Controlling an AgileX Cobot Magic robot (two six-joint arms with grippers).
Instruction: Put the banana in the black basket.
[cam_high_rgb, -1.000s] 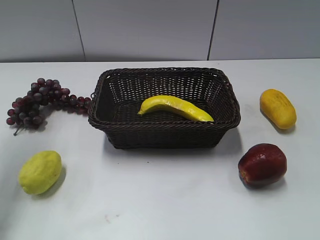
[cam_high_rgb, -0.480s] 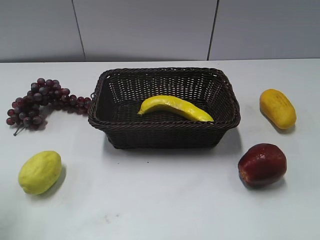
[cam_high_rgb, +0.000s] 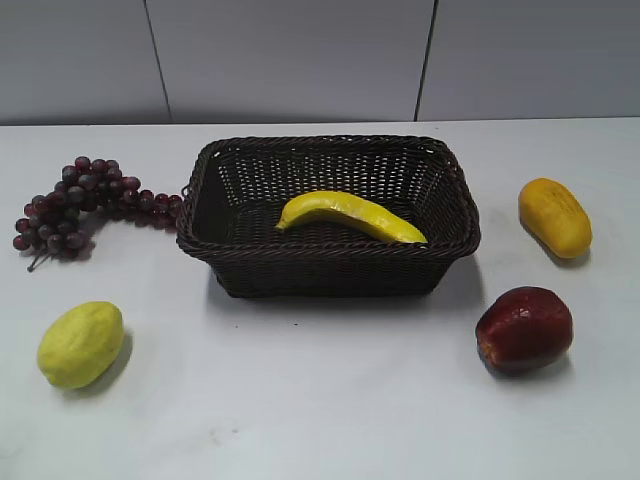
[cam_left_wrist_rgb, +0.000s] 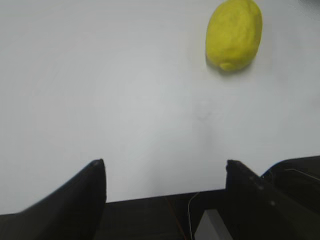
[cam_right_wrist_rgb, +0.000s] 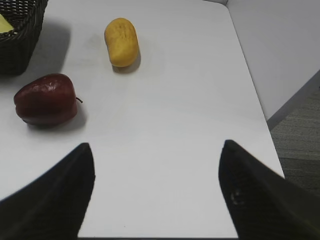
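Resting unmoved: banana (cam_high_rgb: 350, 215) in basket (cam_high_rgb: 328, 268)

I see even, bright light from above; soft shadows pool under the apple (cam_high_rgb: 524, 329) and black basket (cam_high_rgb: 328, 268). The tabletop (cam_left_wrist_rgb: 100, 90) looks washed out, and both wrist views' fingers (cam_right_wrist_rgb: 55, 200) blur.

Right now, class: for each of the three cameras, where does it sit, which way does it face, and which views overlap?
Exterior: in front of the table, slanting down at the banana in the black basket; no arm shows.
Left wrist: above the table's near edge, facing the lemon; open jaws frame the bottom.
Right wrist: above the table's right side, facing apple and mango; open jaws below.
Each wrist view shares its fruit with the exterior.
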